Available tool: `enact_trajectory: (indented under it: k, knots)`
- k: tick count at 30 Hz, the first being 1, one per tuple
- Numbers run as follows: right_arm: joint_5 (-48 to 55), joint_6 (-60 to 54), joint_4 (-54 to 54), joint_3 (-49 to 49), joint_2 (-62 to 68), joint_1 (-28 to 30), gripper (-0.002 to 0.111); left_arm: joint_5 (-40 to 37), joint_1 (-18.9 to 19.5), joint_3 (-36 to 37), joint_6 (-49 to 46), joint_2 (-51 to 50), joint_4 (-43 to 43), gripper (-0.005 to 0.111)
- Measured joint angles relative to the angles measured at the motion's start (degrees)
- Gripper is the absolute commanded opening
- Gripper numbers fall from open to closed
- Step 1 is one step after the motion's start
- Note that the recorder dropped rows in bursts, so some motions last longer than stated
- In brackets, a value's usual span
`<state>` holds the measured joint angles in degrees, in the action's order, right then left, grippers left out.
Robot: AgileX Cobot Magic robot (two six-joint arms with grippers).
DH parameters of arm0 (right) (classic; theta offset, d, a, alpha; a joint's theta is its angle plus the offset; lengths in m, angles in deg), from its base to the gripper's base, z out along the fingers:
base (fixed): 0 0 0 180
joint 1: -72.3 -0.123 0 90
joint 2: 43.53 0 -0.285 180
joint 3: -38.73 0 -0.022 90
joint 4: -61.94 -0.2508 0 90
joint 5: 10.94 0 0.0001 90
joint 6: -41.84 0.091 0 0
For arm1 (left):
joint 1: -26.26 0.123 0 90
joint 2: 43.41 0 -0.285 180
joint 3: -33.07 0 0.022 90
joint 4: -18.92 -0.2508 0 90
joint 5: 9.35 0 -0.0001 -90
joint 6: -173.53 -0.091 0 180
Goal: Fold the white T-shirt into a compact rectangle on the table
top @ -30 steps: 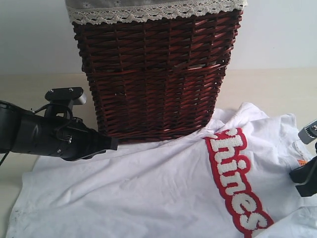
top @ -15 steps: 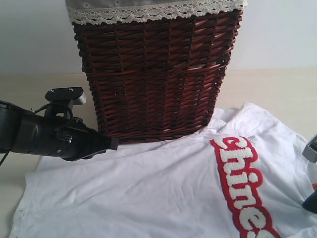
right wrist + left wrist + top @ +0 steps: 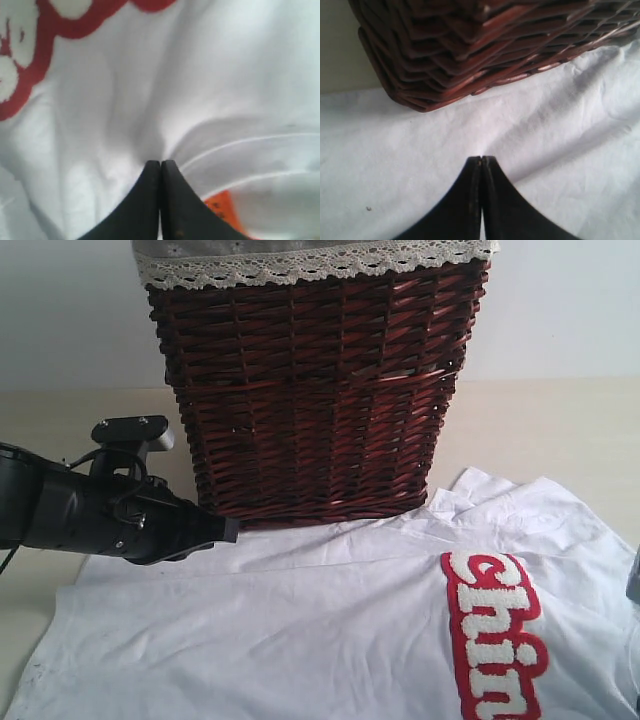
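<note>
My right tool (image 3: 160, 162) pinches the shirt (image 3: 300, 630), my left tool (image 3: 481, 158) is shut empty, so one-sided tugging could bunch cloth against the basket (image 3: 310, 390) at twelve o'clock.

the basket (image 3: 310, 390) blocks the middle of the table (image 3: 560, 420), its foot touching the shirt (image 3: 300, 630); bare tabletop either side.

Glossy black left arm (image 3: 90, 515), boxy camera mount (image 3: 132, 431) and thin cables (image 3: 88, 456) on top; tapered black jaws.
</note>
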<state>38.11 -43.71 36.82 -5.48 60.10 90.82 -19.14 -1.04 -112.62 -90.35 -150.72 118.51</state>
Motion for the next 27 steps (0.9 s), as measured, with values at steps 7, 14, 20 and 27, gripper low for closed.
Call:
enact_trajectory:
  k: [7, 14, 20, 27]
  knots:
    - [-7.5, -4.2, -9.2, 3.6, -6.5, 0.0, 0.0, 0.0, 0.0, 0.0, 0.0, 0.0, 0.0, 0.0]
    - [-18.3, -21.1, -38.8, 3.9, 5.0, 0.0, 0.0, -0.1, 0.0, 0.0, -1.1, 0.0, 0.0, 0.0]
    - [-25.8, -21.6, -40.7, 4.1, 8.2, 0.0, 0.0, -0.1, 0.0, 0.0, -1.5, 0.0, 0.0, 0.0]
    - [-36.3, -19.6, -40.8, 4.6, 8.2, -0.1, 0.0, -0.1, 0.0, 0.0, -1.5, 0.0, 0.0, 0.0]
